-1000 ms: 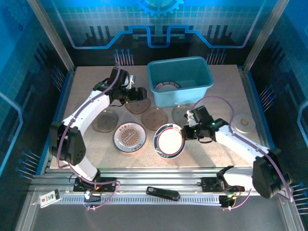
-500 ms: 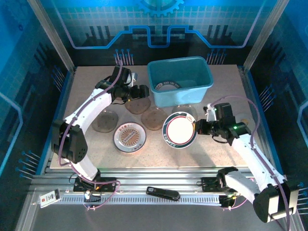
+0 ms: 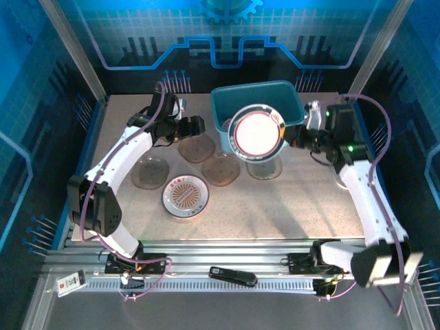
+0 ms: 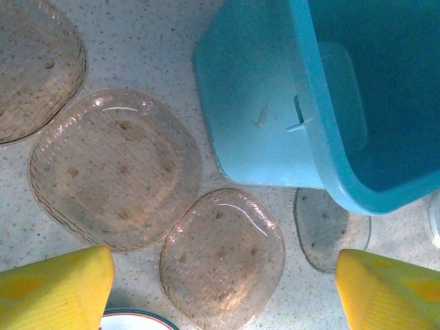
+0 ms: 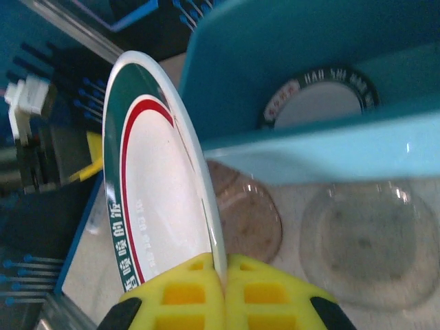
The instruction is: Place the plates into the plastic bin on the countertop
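My right gripper (image 3: 290,137) (image 5: 225,275) is shut on the rim of a round white plate with a dark green and red rim (image 3: 256,133) (image 5: 158,199). It holds that plate face up in the air at the front wall of the teal plastic bin (image 3: 291,93) (image 5: 323,155). Another patterned round plate (image 5: 320,103) lies inside the bin. My left gripper (image 3: 195,128) (image 4: 220,292) hangs open over smoky-brown plates (image 4: 117,168) (image 4: 223,258) on the countertop (image 3: 302,206), left of the bin (image 4: 254,117).
More plates lie on the countertop: a brown one (image 3: 150,172) at the left, a red-patterned round one (image 3: 185,195) near the front, and a clear one (image 3: 265,166) under the held plate. A black handset (image 3: 232,276) rests on the front rail.
The right gripper has lifted the green-rimmed plate off the countertop and carried it back and up to the bin's front. The left arm has barely shifted and stays open.
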